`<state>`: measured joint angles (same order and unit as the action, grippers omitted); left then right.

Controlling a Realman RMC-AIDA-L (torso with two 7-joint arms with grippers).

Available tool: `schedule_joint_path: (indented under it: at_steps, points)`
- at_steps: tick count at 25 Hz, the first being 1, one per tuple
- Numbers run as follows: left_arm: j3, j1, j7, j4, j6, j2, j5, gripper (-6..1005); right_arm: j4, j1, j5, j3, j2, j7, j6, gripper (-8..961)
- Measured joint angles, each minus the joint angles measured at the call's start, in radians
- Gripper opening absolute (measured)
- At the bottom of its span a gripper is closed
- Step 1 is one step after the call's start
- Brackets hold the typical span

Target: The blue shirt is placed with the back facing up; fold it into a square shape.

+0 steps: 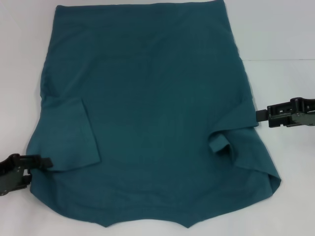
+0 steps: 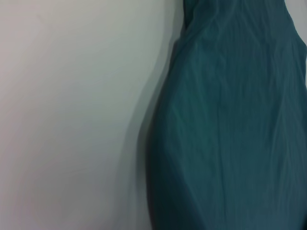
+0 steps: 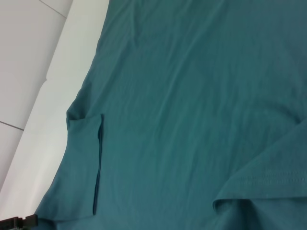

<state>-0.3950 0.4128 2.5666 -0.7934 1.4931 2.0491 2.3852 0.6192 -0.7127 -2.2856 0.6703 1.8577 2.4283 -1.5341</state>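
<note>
- The blue shirt (image 1: pixel 157 118) lies spread flat on the white table (image 1: pixel 285 39), both sleeves folded inward over its body.
- The left gripper (image 1: pixel 42 162) sits at the shirt's left edge beside the folded sleeve; its fingers are parted.
- The right gripper (image 1: pixel 261 114) touches the shirt's right edge; its finger state cannot be told.

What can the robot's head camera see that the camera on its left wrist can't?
Only the head view shows both sleeves folded in over the blue shirt, plus the left gripper at the shirt's near left edge and the right gripper at its right edge. Only the left wrist view shows a close-up of soft lengthwise wrinkles along one shirt edge. Both show the shirt lying on the white table.
</note>
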Motion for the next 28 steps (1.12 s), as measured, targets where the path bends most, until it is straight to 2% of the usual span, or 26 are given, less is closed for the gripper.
schedule_joint_path:
  at_steps: [6, 16, 23, 28]
  points:
    - [-0.001, -0.002, -0.016, -0.004, 0.006, -0.001, 0.000, 536, 0.001, 0.002, 0.000, 0.000, -0.003, 0.000, -0.002, 642]
    - [0.012, 0.000, -0.060, -0.004, 0.036, -0.004, -0.012, 97, 0.001, 0.034, -0.005, 0.002, -0.014, -0.006, -0.034, 642]
    - [0.015, 0.005, -0.073, -0.004, 0.045, -0.011, -0.034, 13, 0.007, 0.076, -0.051, 0.012, -0.051, -0.014, -0.110, 643]
    - [0.015, 0.012, -0.075, -0.004, 0.037, -0.012, -0.036, 12, 0.016, 0.090, -0.103, 0.012, -0.045, -0.078, -0.113, 641]
